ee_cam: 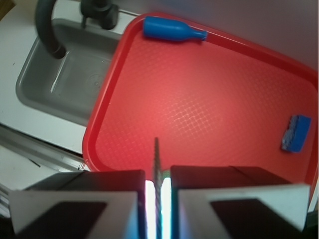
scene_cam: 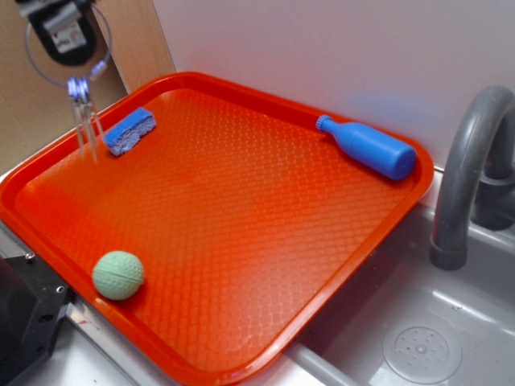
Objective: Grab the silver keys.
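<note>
The silver keys [scene_cam: 85, 122] hang in the air from a thin wire ring [scene_cam: 103, 56] above the far left corner of the orange tray [scene_cam: 241, 201]. My gripper [scene_cam: 68, 50] is at the top left of the exterior view, shut on the ring, so the keys dangle below it clear of the tray. In the wrist view the two jaws of the gripper [ee_cam: 158, 180] stand almost together with only a thin twisted wire [ee_cam: 157, 155] between them. The keys themselves are hidden there.
On the tray lie a blue sponge [scene_cam: 131, 130] at the far left, a blue bottle [scene_cam: 366, 146] at the far right rim and a green ball [scene_cam: 118, 275] near the front left. A grey sink [scene_cam: 418, 346] with a faucet [scene_cam: 467, 169] adjoins the tray's right side.
</note>
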You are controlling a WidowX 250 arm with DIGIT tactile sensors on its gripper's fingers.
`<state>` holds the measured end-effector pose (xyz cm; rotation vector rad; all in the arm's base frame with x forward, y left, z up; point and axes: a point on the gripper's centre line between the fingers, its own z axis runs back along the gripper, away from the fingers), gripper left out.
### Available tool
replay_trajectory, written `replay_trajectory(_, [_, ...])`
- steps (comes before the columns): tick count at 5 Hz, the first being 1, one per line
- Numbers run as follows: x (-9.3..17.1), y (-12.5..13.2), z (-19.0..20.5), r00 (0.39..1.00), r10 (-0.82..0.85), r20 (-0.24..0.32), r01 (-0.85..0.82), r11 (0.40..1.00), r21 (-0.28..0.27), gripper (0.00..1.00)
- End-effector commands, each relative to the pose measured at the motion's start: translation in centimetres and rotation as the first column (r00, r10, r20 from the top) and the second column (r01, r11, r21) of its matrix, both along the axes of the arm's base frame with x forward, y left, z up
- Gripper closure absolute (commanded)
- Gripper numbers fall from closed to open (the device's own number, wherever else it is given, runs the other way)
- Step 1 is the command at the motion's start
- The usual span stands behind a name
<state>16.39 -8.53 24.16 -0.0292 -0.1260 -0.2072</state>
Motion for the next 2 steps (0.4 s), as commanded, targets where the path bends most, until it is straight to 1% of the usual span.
replay_trajectory(1, [0.65,-0.57,-0.60,0.997,0.065,-0.028,-0.064,0.997,0.030,1.00])
replay_trajectory(2, [0.66,-0.72,-1.11,0.998,0.061,-0.026,-0.060,0.998,0.034,1.00])
